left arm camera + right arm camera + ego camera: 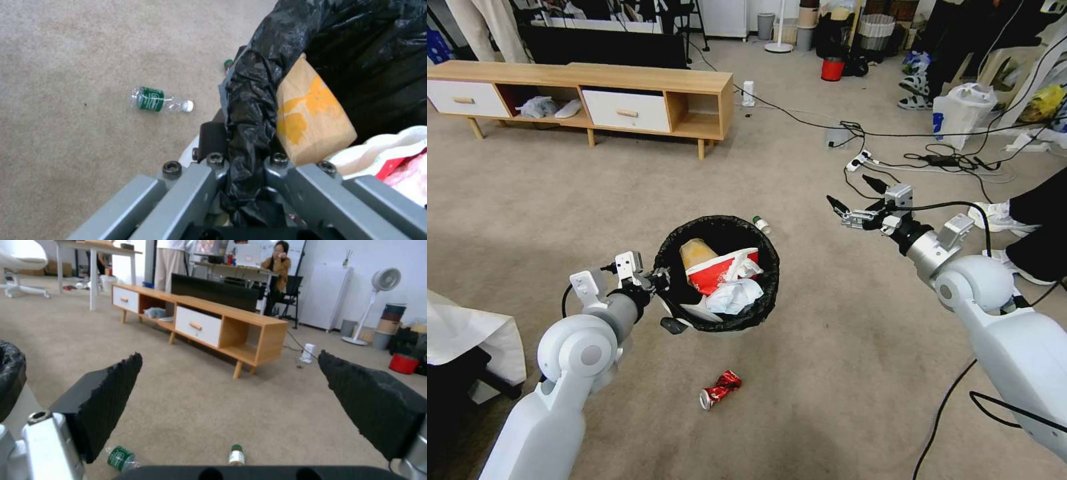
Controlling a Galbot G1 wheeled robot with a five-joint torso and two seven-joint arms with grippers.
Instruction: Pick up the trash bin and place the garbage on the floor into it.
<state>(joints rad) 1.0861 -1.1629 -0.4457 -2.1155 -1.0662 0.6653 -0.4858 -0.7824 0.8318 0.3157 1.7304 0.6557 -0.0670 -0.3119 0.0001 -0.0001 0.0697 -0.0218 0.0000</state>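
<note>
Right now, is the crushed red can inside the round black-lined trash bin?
No, the crushed red can lies on the beige carpet, outside the trash bin.

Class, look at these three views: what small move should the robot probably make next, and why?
Probably lower the open right gripper toward a bottle on the floor. The left gripper is shut on the trash bin rim, holding it up, and the crushed can and both bottles lie outside it.

Our head camera looks steeply down on the trash bin from above, our left wrist camera sits tight against its rim facing the floor beyond, our right wrist camera faces level past it, both wrists sharing a green-labelled bottle.
</note>
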